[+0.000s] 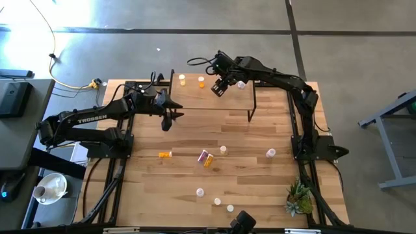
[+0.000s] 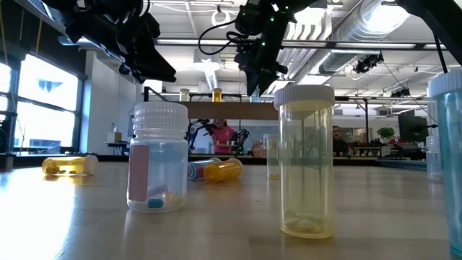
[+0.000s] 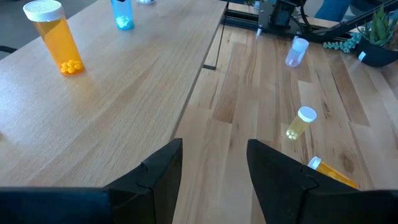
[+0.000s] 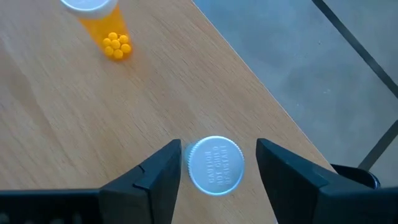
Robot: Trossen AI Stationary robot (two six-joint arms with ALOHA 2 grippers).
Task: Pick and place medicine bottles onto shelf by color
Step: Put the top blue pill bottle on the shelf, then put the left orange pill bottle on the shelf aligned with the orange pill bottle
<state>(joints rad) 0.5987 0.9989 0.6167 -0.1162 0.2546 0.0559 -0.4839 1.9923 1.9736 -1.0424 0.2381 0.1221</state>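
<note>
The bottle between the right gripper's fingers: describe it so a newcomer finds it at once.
Start at the shelf, the raised board at the table's far edge. On it stand bottles, one with an orange body. The one meant stands upright between the right gripper's open fingers, near the shelf's edge, showing its white cap.

A small potted plant (image 1: 299, 198) with spiky green leaves is sitting at the five o'clock corner of the wooden table (image 1: 260, 169). A yellow cable (image 1: 65, 81) is lying on the grey floor (image 1: 364, 58) near ten o'clock. A white bowl-like object (image 1: 51, 187) is resting off the table at eight o'clock. Beyond the table, a person in pink (image 2: 221, 134) is standing in the room.
</note>
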